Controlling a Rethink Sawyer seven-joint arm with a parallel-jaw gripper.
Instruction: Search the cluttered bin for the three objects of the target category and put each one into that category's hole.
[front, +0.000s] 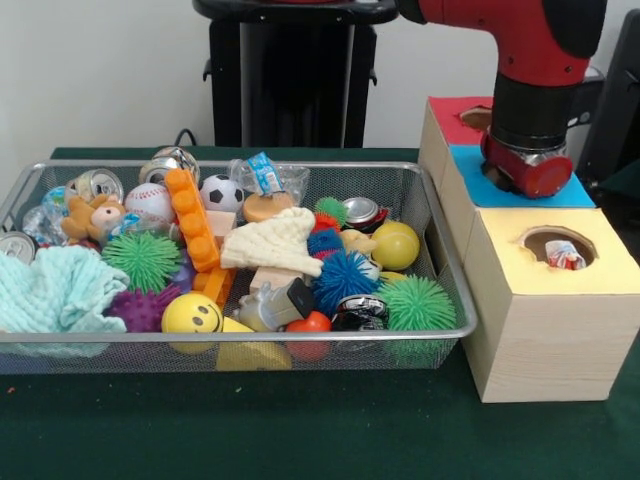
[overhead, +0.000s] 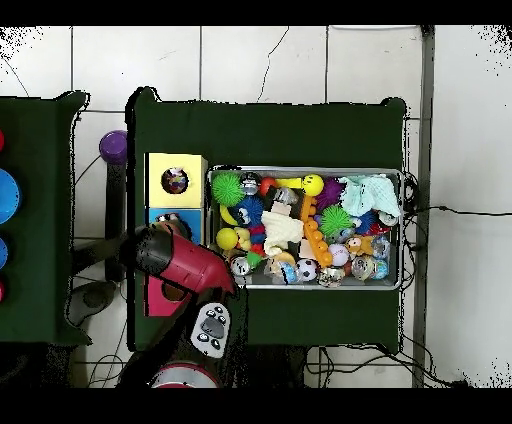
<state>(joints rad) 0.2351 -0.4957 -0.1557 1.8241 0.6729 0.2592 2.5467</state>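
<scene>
Three wooden boxes stand in a row beside the bin, each with a hole in its top: red (front: 452, 118), blue (front: 478, 188) and yellow (front: 610, 268). My gripper (front: 525, 176) hangs low over the blue box, covering its hole. From overhead, the gripper (overhead: 166, 238) sits over the blue box (overhead: 190, 213), between the yellow box (overhead: 155, 180) and the red one (overhead: 156, 300). A small red and white item (front: 565, 255) lies in the yellow box's hole. Crushed cans (front: 361, 311) lie in the wire bin (front: 440, 232) among the toys.
The bin holds spiky balls (front: 146, 259), a yellow smiley ball (front: 190, 313), an orange brick strip (front: 192, 217), a cream knitted piece (front: 272, 243), a mint cloth (front: 55, 290), a baseball and a small football. Green cloth covers the table (front: 300, 430).
</scene>
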